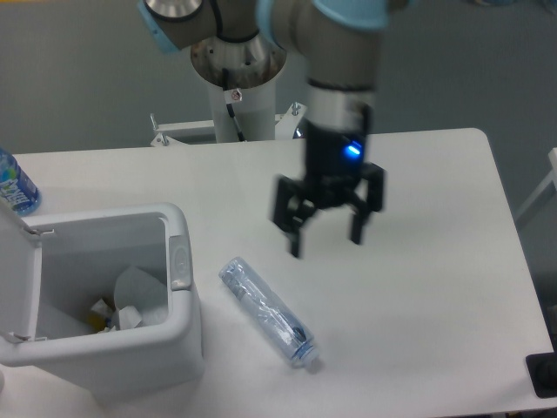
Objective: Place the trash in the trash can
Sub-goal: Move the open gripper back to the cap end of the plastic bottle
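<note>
Bin (pixel 178 335) at left, lid up, wrapper (pixel 139 296) inside. Bottle (pixel 265 311) lies on table just right of bin, long axis running far-left to near-right. Gripper (pixel 326 235), fingers spread and empty, hangs right and far of it.

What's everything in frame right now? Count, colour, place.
trash can: 1, white, lid open, front-left of table
wrapper: 1, white, inside the trash can among other scraps
crinkled bottle: 1, clear bluish, lying on the table right of the trash can
water bottle: 1, blue label, far left edge, partly cut off
table: 1, white
dark object: 1, black, bottom-right corner, unidentifiable
arm: 1, grey with light-blue joints, over table centre
tool: 1, black, open, empty, above the table up and right of the crinkled bottle
</note>
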{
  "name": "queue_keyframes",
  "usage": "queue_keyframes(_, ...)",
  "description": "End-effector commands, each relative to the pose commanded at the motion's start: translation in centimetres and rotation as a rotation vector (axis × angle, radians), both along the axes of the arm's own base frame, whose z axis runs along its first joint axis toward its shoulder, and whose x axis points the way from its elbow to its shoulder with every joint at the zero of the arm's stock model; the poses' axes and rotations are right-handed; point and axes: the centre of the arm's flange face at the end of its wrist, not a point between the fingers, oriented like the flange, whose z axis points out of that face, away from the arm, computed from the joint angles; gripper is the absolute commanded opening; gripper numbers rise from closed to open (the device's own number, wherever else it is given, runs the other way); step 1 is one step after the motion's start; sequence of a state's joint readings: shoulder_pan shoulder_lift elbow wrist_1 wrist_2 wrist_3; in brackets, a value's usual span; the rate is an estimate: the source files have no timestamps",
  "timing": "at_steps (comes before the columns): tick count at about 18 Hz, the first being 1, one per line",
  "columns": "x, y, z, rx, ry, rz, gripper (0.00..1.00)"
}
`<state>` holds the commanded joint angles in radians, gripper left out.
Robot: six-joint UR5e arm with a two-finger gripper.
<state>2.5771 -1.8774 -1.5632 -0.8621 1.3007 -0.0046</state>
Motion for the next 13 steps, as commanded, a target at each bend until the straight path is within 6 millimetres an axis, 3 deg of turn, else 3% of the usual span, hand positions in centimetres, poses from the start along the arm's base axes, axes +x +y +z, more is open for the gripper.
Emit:
queue_keyframes(7,-3.0,3.2,-8.3,-0.059,-0.081,-0.015,1.0)
queue_keyframes(13,0.4,7.8,-14.2,-0.142,-0.121,-0.092,1.0)
